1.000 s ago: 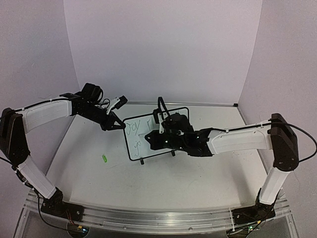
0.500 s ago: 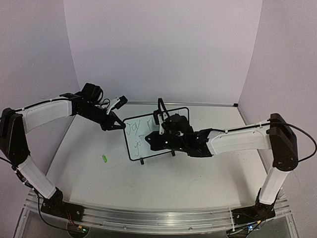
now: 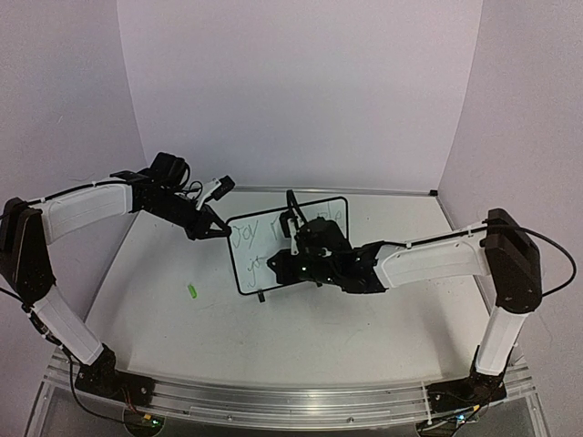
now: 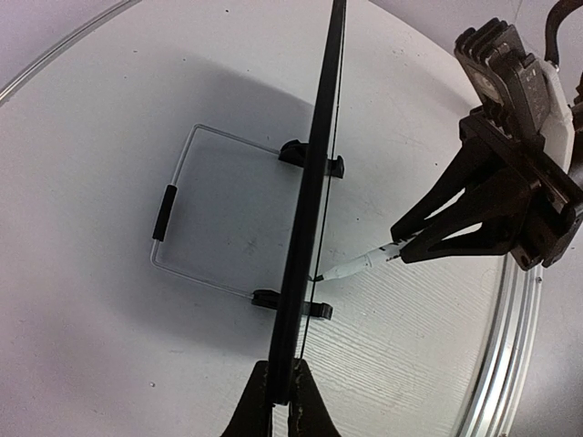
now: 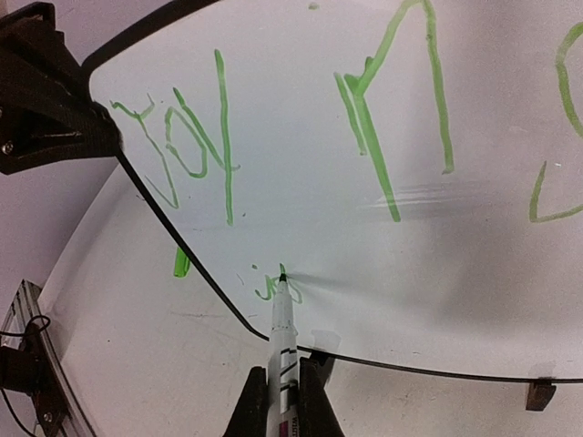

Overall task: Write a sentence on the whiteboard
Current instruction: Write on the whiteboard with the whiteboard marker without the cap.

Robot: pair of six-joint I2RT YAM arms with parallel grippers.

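Observation:
The whiteboard (image 3: 246,266) stands upright mid-table on its black feet; it is edge-on in the left wrist view (image 4: 315,173). My left gripper (image 3: 221,231) (image 4: 281,375) is shut on the board's left frame edge. In front of the board, my right gripper (image 3: 279,265) (image 5: 282,375) is shut on a white marker (image 5: 283,332) (image 4: 357,265). The marker's green tip touches the whiteboard (image 5: 410,273) low on the left. The sentence (image 5: 196,150) shows large green words on the top line and small letters (image 5: 267,289) at the tip.
A small green cap (image 3: 192,291) (image 5: 181,263) lies on the table left of the board. A wire stand (image 4: 165,211) extends behind the board. Purple walls close in the back and sides; a metal rail (image 3: 273,398) runs along the near edge.
My right gripper has slid left and down across the board's face with the marker. The left gripper and the board have stayed put.

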